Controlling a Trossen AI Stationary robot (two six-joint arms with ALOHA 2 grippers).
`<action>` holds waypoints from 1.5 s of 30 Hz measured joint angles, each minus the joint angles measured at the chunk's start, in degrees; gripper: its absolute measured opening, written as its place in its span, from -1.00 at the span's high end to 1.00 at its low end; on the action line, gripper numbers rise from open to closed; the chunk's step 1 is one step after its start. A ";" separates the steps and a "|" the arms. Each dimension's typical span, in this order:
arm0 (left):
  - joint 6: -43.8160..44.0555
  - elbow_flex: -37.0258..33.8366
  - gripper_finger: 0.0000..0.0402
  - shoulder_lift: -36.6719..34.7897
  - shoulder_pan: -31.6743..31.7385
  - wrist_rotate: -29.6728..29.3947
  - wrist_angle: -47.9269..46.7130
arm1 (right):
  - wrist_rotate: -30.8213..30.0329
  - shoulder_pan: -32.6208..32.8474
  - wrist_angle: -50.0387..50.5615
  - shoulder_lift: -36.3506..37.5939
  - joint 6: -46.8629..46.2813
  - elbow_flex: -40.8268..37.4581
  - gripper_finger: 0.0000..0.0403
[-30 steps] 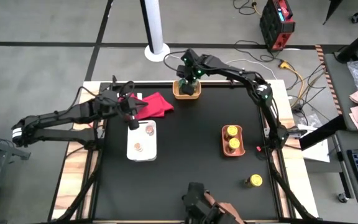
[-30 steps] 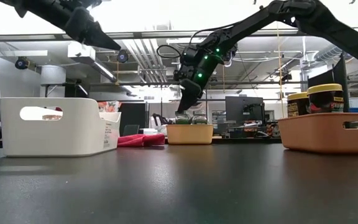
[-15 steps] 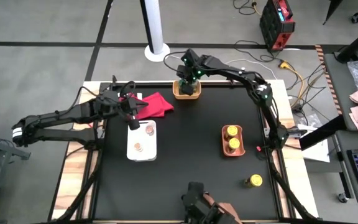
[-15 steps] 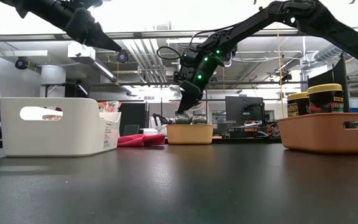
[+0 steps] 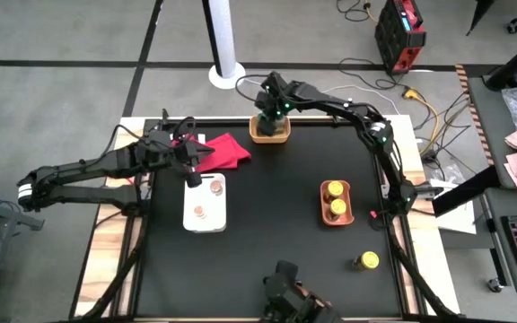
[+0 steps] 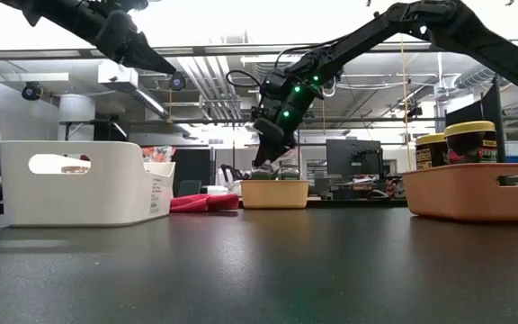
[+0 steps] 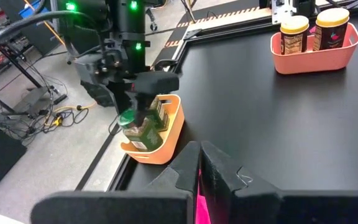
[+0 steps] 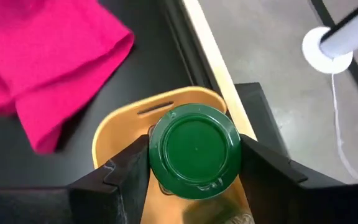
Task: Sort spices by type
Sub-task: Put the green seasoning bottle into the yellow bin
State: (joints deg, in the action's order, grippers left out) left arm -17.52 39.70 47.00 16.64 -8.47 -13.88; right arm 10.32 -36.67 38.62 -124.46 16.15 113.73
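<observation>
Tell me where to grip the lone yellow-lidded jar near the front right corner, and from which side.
Grip the yellow-lidded jar across its round body just under the lid, coming straight down from above. It appears to stand upright and alone on the bare table, apart from the orange tray, so the fingers have room on either side. The right gripper is nearer, but is shut on a green-lidded jar.

Both arms are built of dark, matte black segments joined by rounded joints. The left arm (image 5: 88, 170) carries a white band at its elbow, and a thin black cable loops beside its wrist. The right arm (image 5: 366, 135) shows small green indicator lights glowing at its wrist and another along its forearm. The right gripper (image 8: 194, 163) has broad, angular black fingers (image 8: 127, 171).
</observation>
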 joint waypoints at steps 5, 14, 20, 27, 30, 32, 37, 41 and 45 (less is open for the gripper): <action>0.04 0.00 1.00 0.00 0.00 0.00 0.03 | -0.04 0.15 -0.12 0.00 -7.05 0.00 -0.04; 0.05 0.00 1.00 0.00 0.00 0.00 0.34 | -2.74 0.81 0.07 0.03 -12.84 0.00 -0.08; 0.26 0.00 1.00 0.00 0.00 0.00 0.29 | -7.55 1.77 0.07 0.10 -12.62 0.37 -0.14; 0.26 0.00 1.00 0.01 0.00 0.00 0.22 | -8.91 3.02 1.55 0.28 -12.15 2.51 -0.29; 0.26 0.00 1.00 0.00 0.00 0.00 0.16 | -8.92 3.19 1.75 0.38 -12.15 3.32 -0.36; 0.26 0.00 1.00 0.00 0.00 0.00 0.14 | -9.75 3.19 1.84 0.55 -12.47 3.99 -0.40; 0.27 0.00 1.00 0.00 0.00 0.00 0.14 | -16.31 2.08 1.62 0.70 -12.19 6.42 -0.33; 0.26 0.00 1.00 0.00 0.00 0.00 0.16 | -16.41 0.60 1.63 0.70 -10.97 6.19 -0.04; 0.54 0.00 1.00 0.01 0.00 0.00 0.16 | -16.35 0.11 1.81 0.70 -9.05 4.25 0.38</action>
State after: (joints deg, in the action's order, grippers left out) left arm -16.98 39.70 47.02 16.65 -8.47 -13.72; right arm -6.02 -36.56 40.43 -123.76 7.10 117.99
